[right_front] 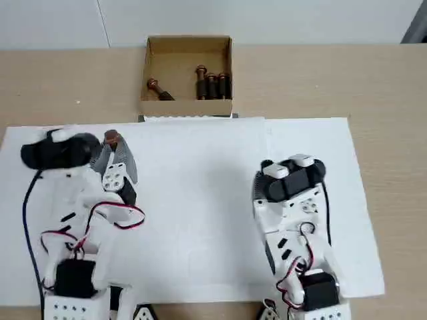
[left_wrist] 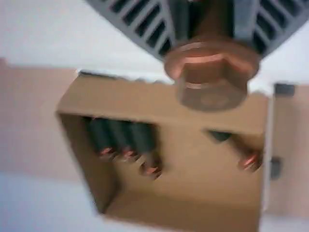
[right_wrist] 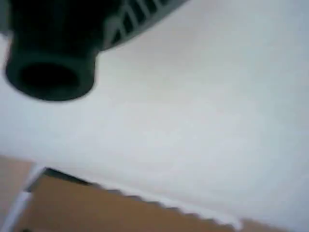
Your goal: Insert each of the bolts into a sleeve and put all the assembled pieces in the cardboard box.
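My left gripper (right_front: 113, 152) is shut on a copper bolt (right_front: 111, 139) over the white sheet, short of the cardboard box (right_front: 189, 107). In the left wrist view the bolt's head (left_wrist: 210, 72) sticks out from between the grey fingers (left_wrist: 130, 19), with the open box (left_wrist: 145, 104) beyond it. Inside the box lie three assembled pieces (right_front: 212, 85) side by side and one more (right_front: 157, 90) apart from them. My right gripper (right_front: 261, 179) sits on the right of the sheet, shut on a black sleeve (right_wrist: 50, 63) whose open end points outward.
A white paper sheet (right_front: 200, 200) covers the wooden table (right_front: 373, 80) in front of the box. Both arm bases and their red and black cables (right_front: 100, 220) stand along the near edge. The box's near wall (right_wrist: 96, 208) appears past the sheet.
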Controlling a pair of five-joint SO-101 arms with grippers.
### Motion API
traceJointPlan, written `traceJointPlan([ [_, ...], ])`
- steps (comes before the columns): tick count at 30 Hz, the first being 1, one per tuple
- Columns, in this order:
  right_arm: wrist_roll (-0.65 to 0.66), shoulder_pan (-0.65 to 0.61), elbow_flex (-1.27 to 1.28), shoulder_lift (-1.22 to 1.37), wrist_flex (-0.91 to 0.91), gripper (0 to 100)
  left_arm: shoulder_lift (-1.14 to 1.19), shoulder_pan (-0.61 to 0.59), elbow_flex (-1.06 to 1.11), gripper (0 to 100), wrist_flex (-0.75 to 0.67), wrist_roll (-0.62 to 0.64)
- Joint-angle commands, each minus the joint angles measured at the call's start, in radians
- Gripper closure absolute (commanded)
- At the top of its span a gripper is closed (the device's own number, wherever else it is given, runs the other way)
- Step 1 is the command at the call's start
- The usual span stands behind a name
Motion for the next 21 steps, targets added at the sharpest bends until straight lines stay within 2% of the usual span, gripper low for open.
traceJointPlan([
  [1,-0.009,-0.081,0.046,0.002,-0.114,99.5,-0.078,0.071,0.033,99,-0.058,-0.008],
  [5,-0.008,-0.173,0.097,0.002,-0.200,99.5,-0.183,0.181,0.093,99,-0.060,-0.003],
  [11,-0.006,-0.252,0.109,0.002,-0.246,99.5,-0.371,0.267,0.177,99,-0.060,0.137],
  [16,-0.003,-0.302,0.106,0.002,-0.246,99.5,-0.381,0.288,0.199,99,-0.063,0.250],
  [21,0.104,-0.367,0.107,0.002,-0.246,99.5,-0.381,0.290,0.200,99,-0.120,0.290],
])
